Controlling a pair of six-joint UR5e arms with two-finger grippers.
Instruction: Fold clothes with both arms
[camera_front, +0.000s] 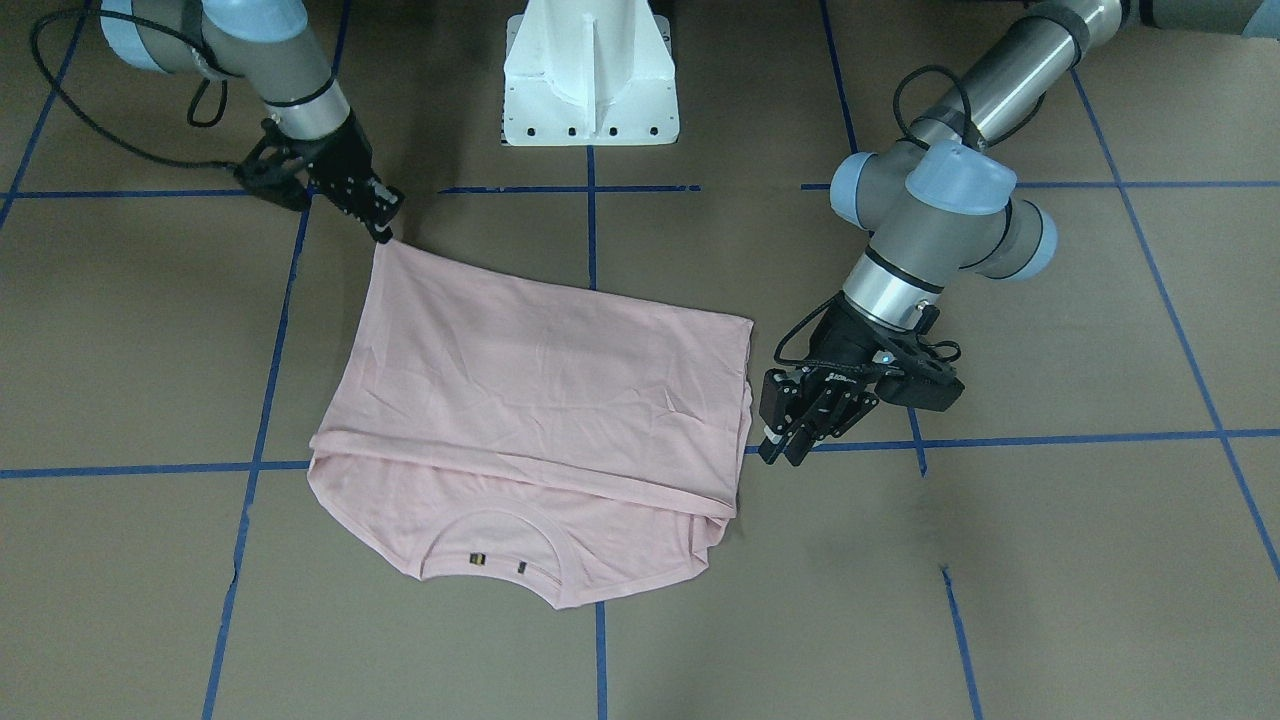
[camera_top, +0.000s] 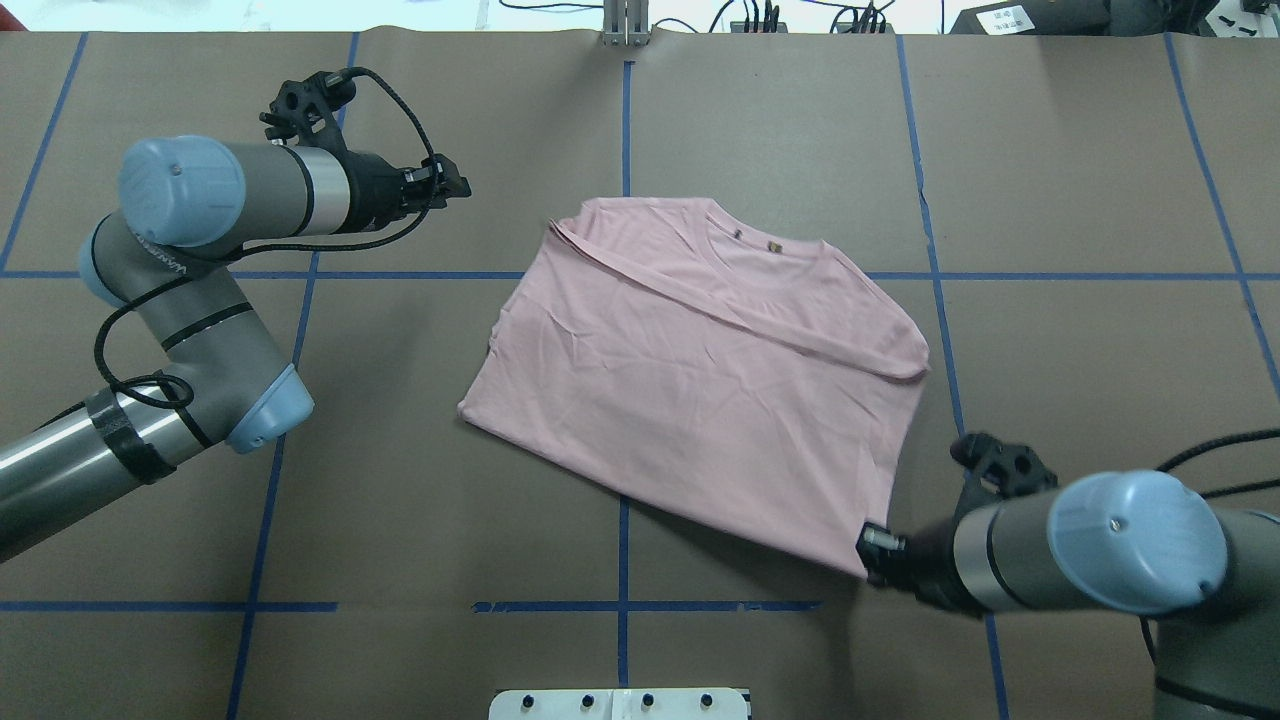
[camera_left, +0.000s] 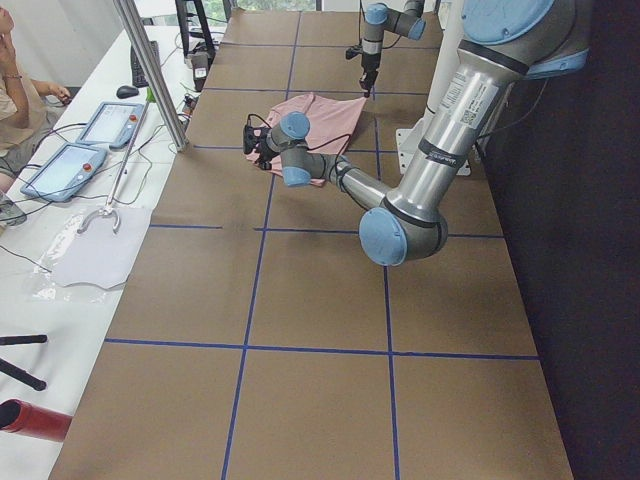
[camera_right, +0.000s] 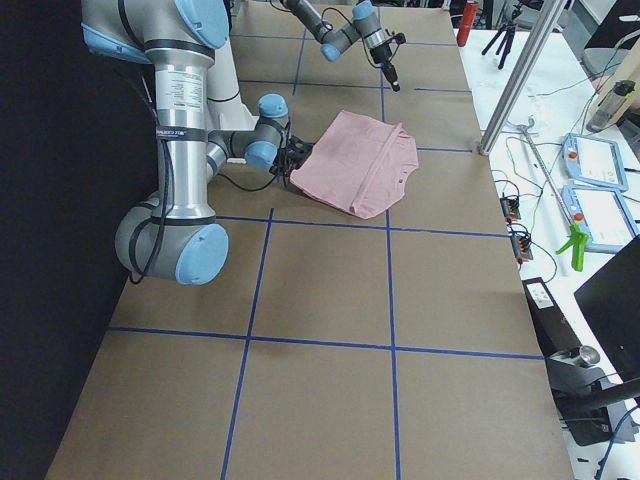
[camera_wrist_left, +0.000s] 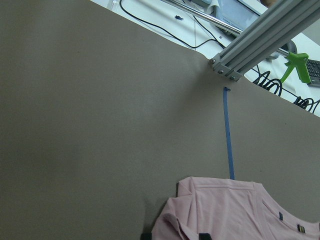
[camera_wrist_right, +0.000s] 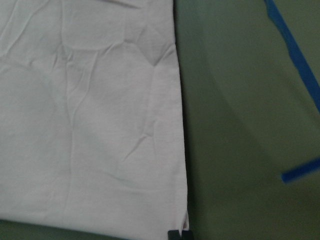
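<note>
**Right tool grasps the shirt's corner; left tool hangs released**

We see the pink shirt (camera_front: 540, 370) lying on the counter (camera_front: 1050, 560) straight out from the white base (camera_front: 590, 75). It is folded over itself. A plain top layer covers most of it, and the collar (camera_front: 500, 535) shows at the end farthest from the base.

The right tool (camera_front: 385, 228) sits close to the base, on its right side, clenched on the shirt's corner nearest the base. From the right wrist we see its fingertips (camera_wrist_right: 173, 234) close together with the cloth's corner between them. From overhead, a shadow runs under the shirt's edge beside that corner.

The left tool (camera_front: 785, 452) is on the base's left side, farther out from the base than the right tool. It is above the counter and apart from the shirt. It is released: from the left wrist its fingertips (camera_wrist_left: 146, 236) stand apart, and the shirt shows beyond them.

Blue tape (camera_front: 590, 230) lines run across the counter out from the base.
</note>
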